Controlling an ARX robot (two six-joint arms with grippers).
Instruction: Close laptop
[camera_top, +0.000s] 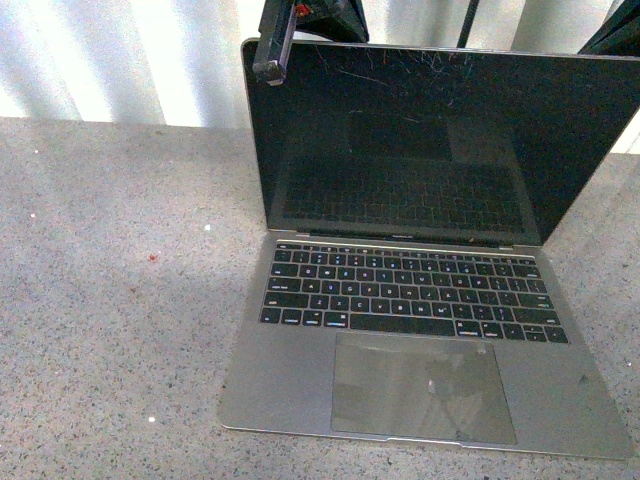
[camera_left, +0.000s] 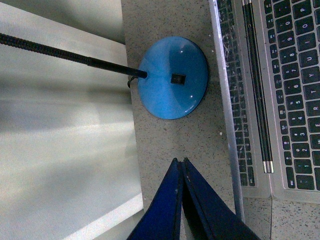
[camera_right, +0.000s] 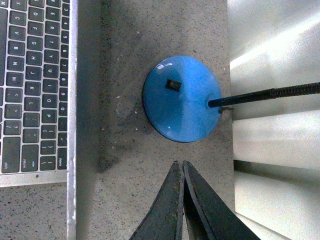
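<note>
The laptop (camera_top: 420, 300) stands open on the grey speckled table, its scratched black screen (camera_top: 430, 140) upright and dark. My left gripper (camera_top: 270, 68) is shut and empty, hanging at the lid's top left corner. In the left wrist view its blue fingers (camera_left: 180, 162) are pressed together just behind the lid's top edge (camera_left: 227, 110), above the table. My right gripper (camera_right: 180, 164) is shut and empty, behind the lid's edge (camera_right: 73, 115) on the other side. Only a dark part of the right arm (camera_top: 615, 30) shows in the front view.
A blue round lamp base (camera_left: 172, 77) with a black gooseneck (camera_left: 55, 50) stands on the table behind the laptop, between both grippers; it also shows in the right wrist view (camera_right: 181, 97). A white ribbed wall (camera_top: 120, 60) rises behind the table (camera_top: 120, 300).
</note>
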